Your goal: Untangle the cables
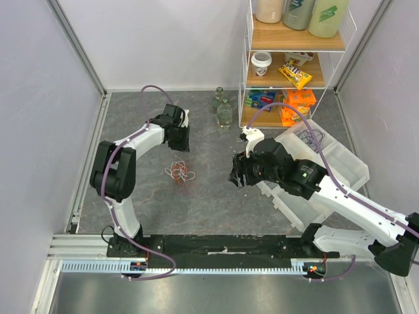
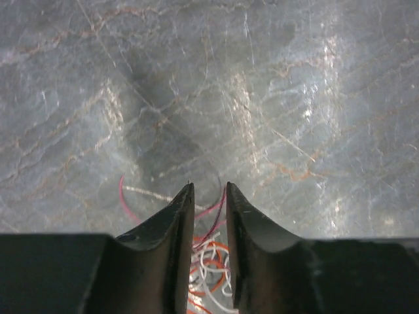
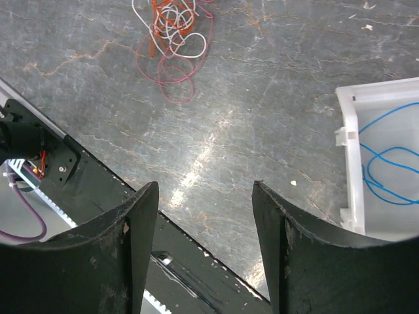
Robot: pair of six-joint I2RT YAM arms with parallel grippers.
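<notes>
The cables lie as a small orange, white and red tangle on the grey table, between the two arms. My left gripper hangs just behind the tangle. In the left wrist view its fingers stand a narrow gap apart, and the orange and white strands and a red loop show on the table through and beside that gap. My right gripper is to the right of the tangle, open wide with nothing between its fingers. The tangle lies off to its left. A blue cable lies in the white bin.
The white bin stands at the right under my right arm, a thin cable in its far end. A wire shelf with packets and two glass bottles stands at the back. The black rail runs along the near edge.
</notes>
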